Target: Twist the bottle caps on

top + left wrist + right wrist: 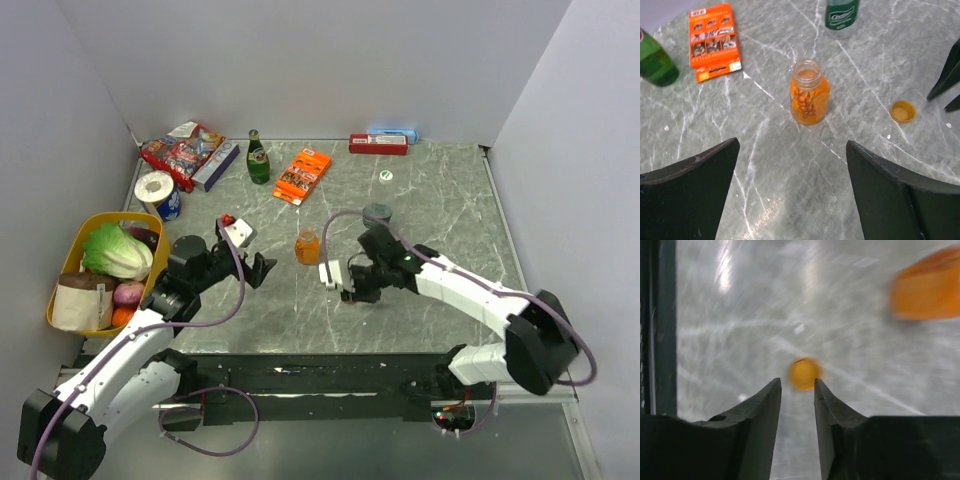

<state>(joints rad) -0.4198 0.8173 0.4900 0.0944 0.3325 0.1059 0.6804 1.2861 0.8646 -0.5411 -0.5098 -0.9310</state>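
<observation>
Two short bottles stand on the bench [450, 200]: an orange bottle [809, 97] with its neck open, and a dark bottle [377, 214] behind it. Two caps lie loose. The orange cap [804, 373] is just ahead of the right fingers [765, 410], which are narrowly apart and hold nothing. The white cap [385, 177] lies farther back. Facing the orange bottle, the left fingers [700, 170] are spread wide and empty.

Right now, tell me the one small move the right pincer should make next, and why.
Probably ease the right pincer forward until its fingers straddle the orange cap, then close. The cap lies loose on the table just past the fingertips, not between them, and the orange bottle stands upright with its mouth uncapped. The left pincer is wide open, holding nothing.
</observation>
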